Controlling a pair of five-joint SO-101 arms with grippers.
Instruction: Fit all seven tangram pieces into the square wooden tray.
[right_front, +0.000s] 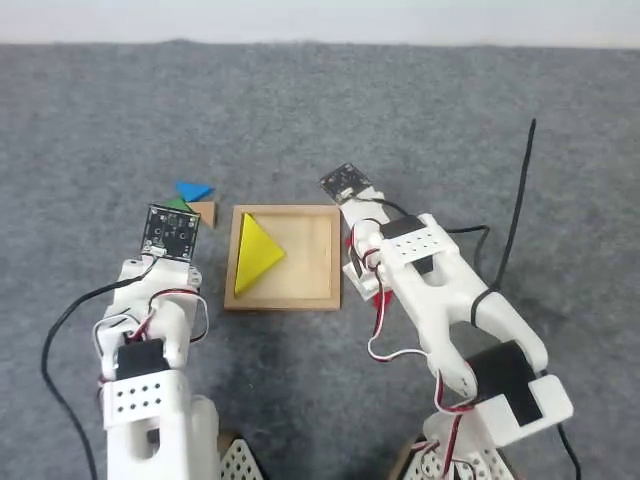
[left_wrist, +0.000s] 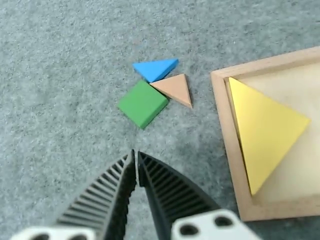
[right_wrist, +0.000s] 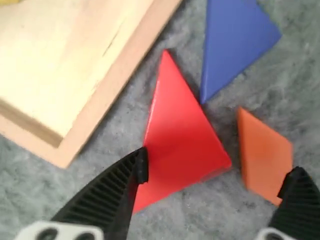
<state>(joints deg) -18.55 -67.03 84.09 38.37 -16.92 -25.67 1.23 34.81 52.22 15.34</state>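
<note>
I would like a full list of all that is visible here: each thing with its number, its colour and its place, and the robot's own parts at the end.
tray: 1, light wood, between the two arms.
yellow triangle: 1, yellow, inside the tray, on the left arm's side.
light blue triangle: 1, light blue, outside the tray, left arm's side.
tan triangle: 1, tan, next to the light blue triangle.
square: 1, green, next to the tan triangle.
red triangle: 1, red, outside the tray, right arm's side.
dark blue triangle: 1, dark blue, beside the red triangle.
parallelogram: 1, orange, beside the red triangle.
cable: 2, black, one by each arm.
surface: 1, grey, under everything.
left gripper: 1, black, shut, near the square.
right gripper: 1, black, open, around the red triangle.
</note>
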